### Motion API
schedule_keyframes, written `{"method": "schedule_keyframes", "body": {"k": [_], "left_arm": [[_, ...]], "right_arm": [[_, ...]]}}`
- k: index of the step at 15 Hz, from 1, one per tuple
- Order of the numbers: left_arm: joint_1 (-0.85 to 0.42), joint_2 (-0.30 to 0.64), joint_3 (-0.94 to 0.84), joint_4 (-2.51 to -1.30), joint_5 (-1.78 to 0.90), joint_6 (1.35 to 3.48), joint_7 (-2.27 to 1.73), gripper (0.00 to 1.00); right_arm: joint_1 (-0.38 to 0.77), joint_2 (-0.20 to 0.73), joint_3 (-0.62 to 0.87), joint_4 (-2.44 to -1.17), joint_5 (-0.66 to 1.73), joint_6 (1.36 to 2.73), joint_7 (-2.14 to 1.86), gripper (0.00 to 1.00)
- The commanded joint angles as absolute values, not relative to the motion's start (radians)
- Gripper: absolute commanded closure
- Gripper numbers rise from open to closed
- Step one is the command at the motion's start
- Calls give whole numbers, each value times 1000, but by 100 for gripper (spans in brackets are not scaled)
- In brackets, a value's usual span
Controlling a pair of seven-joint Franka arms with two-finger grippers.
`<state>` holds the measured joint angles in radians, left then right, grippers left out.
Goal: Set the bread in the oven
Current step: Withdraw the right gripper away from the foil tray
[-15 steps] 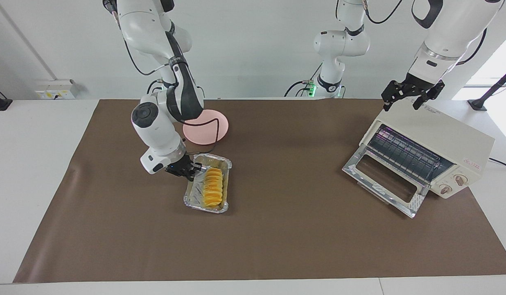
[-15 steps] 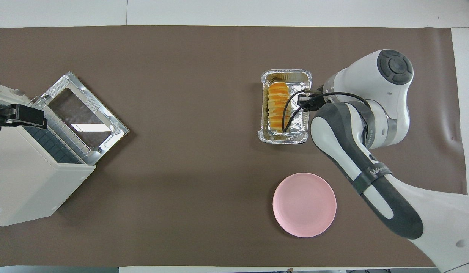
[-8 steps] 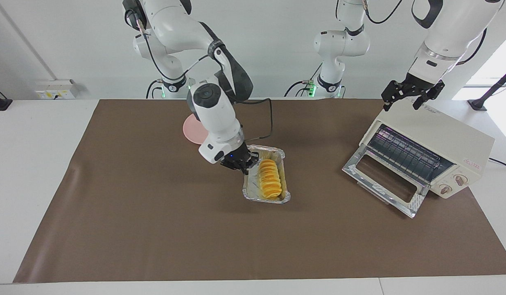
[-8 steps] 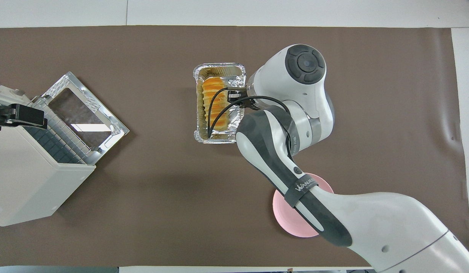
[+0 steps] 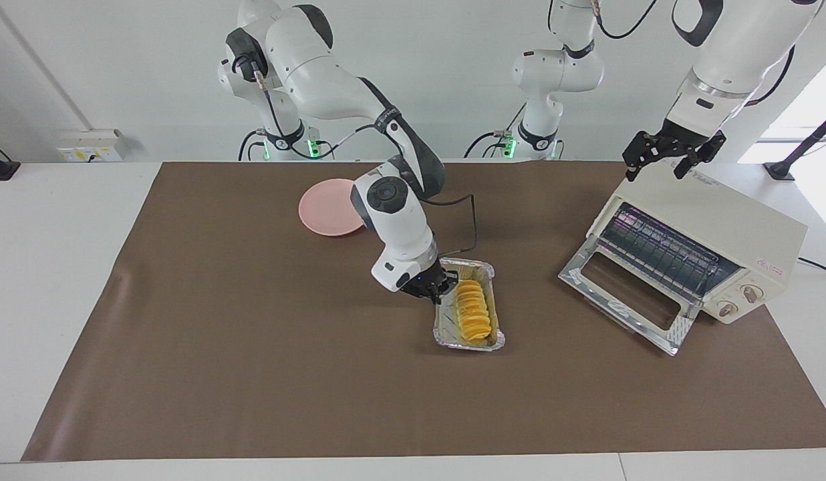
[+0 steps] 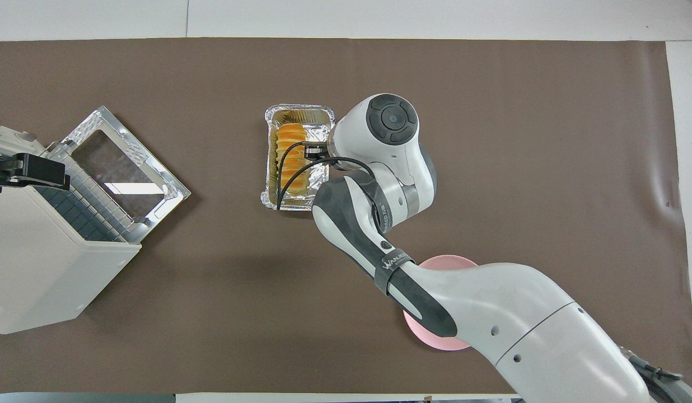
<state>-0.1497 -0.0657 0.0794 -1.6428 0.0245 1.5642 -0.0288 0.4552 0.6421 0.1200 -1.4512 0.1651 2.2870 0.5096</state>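
My right gripper (image 5: 434, 288) is clamped on the crinkled silver foil tray (image 5: 446, 334) carrying the ridged golden-yellow bread (image 5: 472, 312). The cream-white toaster oven (image 5: 734, 230) (door down) lies toward the left arm's end. Left gripper (image 5: 672, 155) waits over it, spread apart.

This is looking like a robotics lab rather than a kitchen. Several white jointed robot arms (image 5: 393, 220) are standing on pedestals along a plain white wall, with black cables trailing from them and green status lights glowing at their bases. A long white table (image 5: 52, 267) is carrying a flat brown paper mat (image 5: 252, 374) as a work surface, and a white wall socket box (image 5: 92, 145) is sitting at the table's edge. A boxy cream-white toaster oven (image 5: 707, 234) is serving as a prop.
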Motion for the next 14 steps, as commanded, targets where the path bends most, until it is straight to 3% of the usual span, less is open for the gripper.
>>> {"method": "schedule_keyframes", "body": {"k": [1,8,14], "left_arm": [[-144,-72,78,-1652,34,1563,-18,0],[-144,-72,78,-1652,34,1563,-18,0],[-144,-72,78,-1652,34,1559,-17,0]], "right_arm": [[465,628,100,-1420,45,2189,532,0],[309,375,98,-1466,-17,1973,402,0],[91,169,100,-1522,-15,1744,184,0]]}}
